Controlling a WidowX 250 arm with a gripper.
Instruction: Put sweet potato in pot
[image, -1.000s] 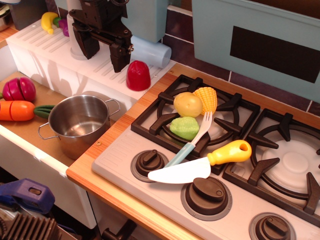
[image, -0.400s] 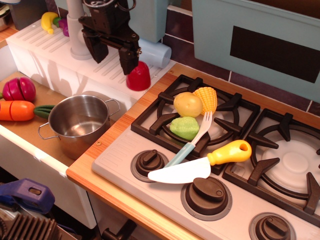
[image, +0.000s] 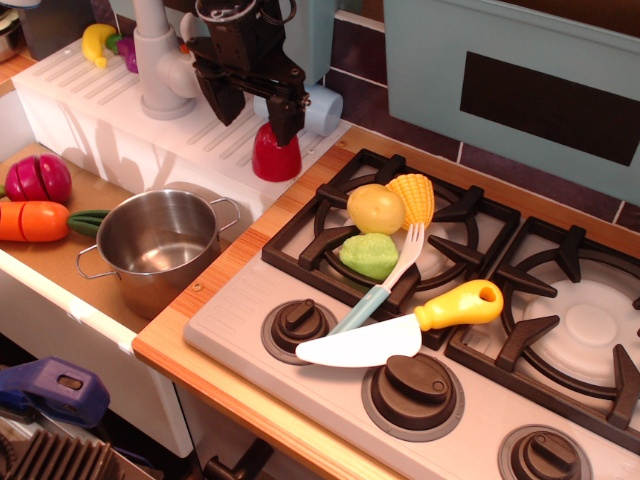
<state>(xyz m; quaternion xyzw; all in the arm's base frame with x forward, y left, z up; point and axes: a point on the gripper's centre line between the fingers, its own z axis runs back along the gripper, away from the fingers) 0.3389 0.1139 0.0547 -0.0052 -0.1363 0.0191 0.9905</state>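
The sweet potato (image: 274, 159), a glossy dark-red dome, stands on the white ridged drainboard (image: 90, 100) near the stove's back-left corner. My black gripper (image: 255, 113) hangs open right above it, one finger to its left and one over its upper right; its top is partly hidden behind the fingers. The shiny steel pot (image: 158, 245) with wire loop handles stands empty in the wooden sink well, to the front left of the sweet potato.
A magenta sliced vegetable (image: 38, 179) and an orange carrot (image: 35, 221) lie left of the pot. A grey faucet (image: 160, 60) and pale-blue cup (image: 318, 108) flank the gripper. The stove (image: 470, 330) holds a lemon, corn, a green piece, a fork and a knife.
My gripper has moved right along the drainboard, from left of the sweet potato to directly over it. It stays open. Nothing else has moved.
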